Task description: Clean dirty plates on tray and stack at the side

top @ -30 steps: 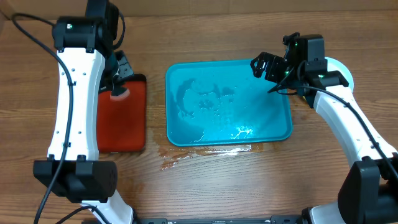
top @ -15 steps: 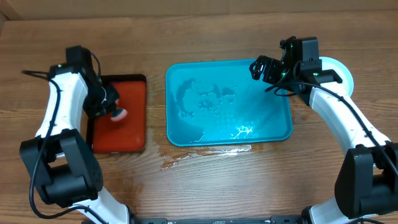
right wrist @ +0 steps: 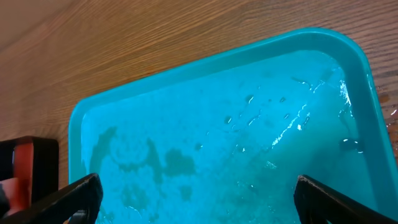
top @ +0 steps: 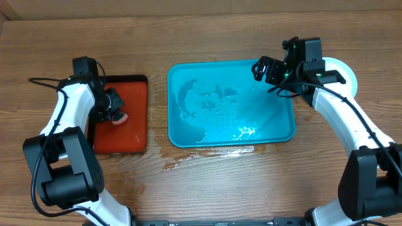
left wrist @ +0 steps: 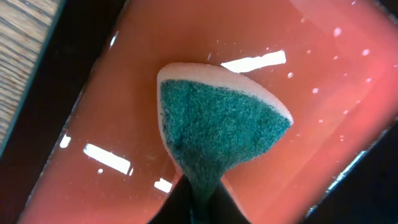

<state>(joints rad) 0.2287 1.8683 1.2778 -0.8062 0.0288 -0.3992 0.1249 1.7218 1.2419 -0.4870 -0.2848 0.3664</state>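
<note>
**Sponge pinched over the red tray, right jaws wide above the turquoise one**

At the left gripper (left wrist: 200, 202): closed narrow on the thin end of a sponge (left wrist: 217, 130), green scouring face toward the wrist camera, pale foam edge beyond. Beneath the sponge, the wet floor of the black-rimmed red tray (top: 129, 135), left on the table (top: 282, 182). Touching it or just above it, impossible to tell.

At the right gripper (right wrist: 196, 196): fingers (right wrist: 68, 194) spread wide and empty, hanging over the far right corner of the turquoise tray (top: 188, 135). Central on the table, wet, with droplets and darker patches across its floor. Just beside that far right corner, a pale round plate (top: 349, 74), mostly hidden under the right arm (top: 352, 119); number stacked there impossible to tell. On the wood along the near edge, a puddle (top: 188, 158).
</note>
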